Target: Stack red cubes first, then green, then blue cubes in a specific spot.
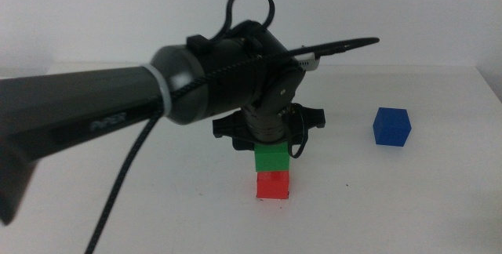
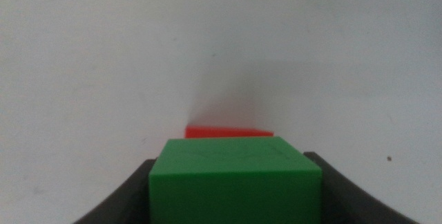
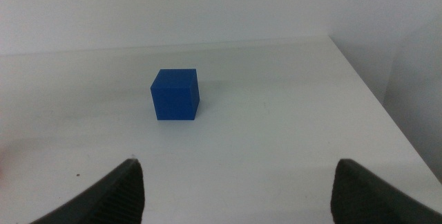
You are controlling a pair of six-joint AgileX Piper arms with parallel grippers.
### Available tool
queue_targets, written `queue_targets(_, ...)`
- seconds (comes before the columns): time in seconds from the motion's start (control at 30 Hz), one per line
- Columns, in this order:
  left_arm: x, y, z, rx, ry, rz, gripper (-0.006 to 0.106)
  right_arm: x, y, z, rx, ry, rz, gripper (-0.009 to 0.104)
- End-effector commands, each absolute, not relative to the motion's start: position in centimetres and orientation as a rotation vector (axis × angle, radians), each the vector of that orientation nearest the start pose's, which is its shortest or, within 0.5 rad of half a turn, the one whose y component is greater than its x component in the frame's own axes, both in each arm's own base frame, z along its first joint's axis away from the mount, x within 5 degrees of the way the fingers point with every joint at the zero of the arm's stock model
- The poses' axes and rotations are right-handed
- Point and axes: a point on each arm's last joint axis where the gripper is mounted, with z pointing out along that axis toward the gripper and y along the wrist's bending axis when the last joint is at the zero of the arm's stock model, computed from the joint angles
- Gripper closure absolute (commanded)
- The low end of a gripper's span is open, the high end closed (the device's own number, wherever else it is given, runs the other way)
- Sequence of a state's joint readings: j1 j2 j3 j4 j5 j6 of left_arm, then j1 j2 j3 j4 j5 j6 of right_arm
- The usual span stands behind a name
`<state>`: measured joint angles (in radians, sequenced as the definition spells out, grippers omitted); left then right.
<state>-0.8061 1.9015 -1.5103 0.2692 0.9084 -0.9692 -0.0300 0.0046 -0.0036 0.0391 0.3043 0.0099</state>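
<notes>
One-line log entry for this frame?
left hand: shut on green cube, above red cube | right hand: open, waiting, facing blue cube | blue: unstacked

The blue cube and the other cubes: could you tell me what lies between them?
Only bare white table lies between the blue cube and the green cube held over red, per the middle view.

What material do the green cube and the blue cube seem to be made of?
Green cube, held in the left gripper: probably moulded plastic, with a matte, even colour and faint surface marks. Blue cube: likely the same, with dull faces, crisp edges and no shine.
</notes>
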Motion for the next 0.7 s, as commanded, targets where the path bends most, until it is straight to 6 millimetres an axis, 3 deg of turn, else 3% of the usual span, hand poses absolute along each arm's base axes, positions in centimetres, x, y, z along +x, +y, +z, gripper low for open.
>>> queue_targets(0.0, 29.9, -28.6, 23.9, -0.035, 2.704, -0.214, 0.084, 5.5, -0.1, 18.7, 0.061, 1.775, 0.013, 0.007)
queue_targets(0.43, 30.5, -28.6, 21.2, -0.051, 2.784, -0.174, 0.083, 5.5, -0.1, 18.7, 0.061, 1.775, 0.013, 0.007)
queue_targets(0.53, 30.6, -28.7, 20.7, -0.026, 2.8, -0.17, 0.077, 5.5, -0.1, 18.7, 0.061, 1.775, 0.013, 0.007)
queue_targets(0.67, 30.6, -28.7, 20.6, 0.007, 2.801, -0.163, 0.059, 5.5, -0.1, 18.7, 0.061, 1.775, 0.013, 0.007)
